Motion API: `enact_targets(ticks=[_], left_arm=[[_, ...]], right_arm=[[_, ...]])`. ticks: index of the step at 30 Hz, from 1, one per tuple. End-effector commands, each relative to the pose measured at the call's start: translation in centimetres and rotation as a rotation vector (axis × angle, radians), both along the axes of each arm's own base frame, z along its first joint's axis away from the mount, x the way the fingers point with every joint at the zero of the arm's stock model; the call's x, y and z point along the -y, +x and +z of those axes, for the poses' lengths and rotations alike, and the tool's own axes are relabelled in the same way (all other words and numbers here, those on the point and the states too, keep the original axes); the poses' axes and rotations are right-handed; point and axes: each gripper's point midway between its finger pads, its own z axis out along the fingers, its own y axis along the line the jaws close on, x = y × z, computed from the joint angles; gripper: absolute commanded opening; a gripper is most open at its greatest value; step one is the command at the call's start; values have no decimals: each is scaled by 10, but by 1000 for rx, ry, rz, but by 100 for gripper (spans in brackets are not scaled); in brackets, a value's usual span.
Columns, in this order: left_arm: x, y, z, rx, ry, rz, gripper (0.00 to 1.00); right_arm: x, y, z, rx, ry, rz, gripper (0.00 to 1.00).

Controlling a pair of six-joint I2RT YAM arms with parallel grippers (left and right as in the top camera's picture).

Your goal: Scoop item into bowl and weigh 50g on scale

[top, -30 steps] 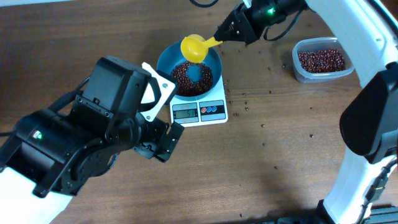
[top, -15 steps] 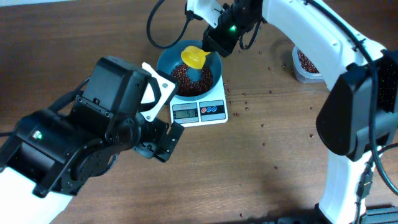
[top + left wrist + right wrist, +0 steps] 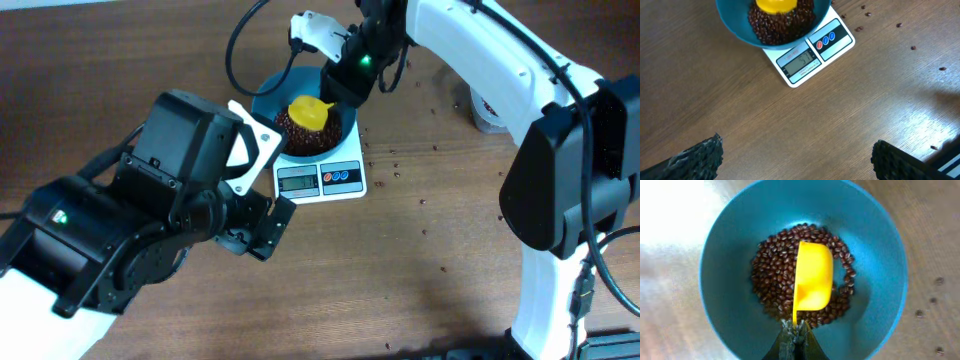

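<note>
Beans [image 3: 775, 265] look loose, light, prone to roll: move them only with the stiff scoop [image 3: 813, 280], held by its handle (lower centre), right jaws clenched there; left jaws released.

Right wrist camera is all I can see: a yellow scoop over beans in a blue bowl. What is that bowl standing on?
Observer: The bowl stands on a small white scale with a red and a blue button.
Visitor: What does it read?
Observer: In the left wrist view the display shows digits, but they are too blurred to read for sure.
Visitor: And the other arm?
Observer: The left gripper is open and holds nothing, hovering over the table in front of the scale.
</note>
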Motion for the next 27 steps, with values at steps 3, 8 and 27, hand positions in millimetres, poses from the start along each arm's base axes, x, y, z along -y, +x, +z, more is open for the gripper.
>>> enact_targets(ticks=[3,8,27], left_arm=[[-1,3,7,23,-3,1,99],[-1,3,7,22,-3,1,99],[-1,3,7,22,-3,1,99]], right_arm=[[-11,-15,5,-73,77,29,4],[-2,-9,19,-117,208,-7,4],[75,36,134,-14,544,-165,4]])
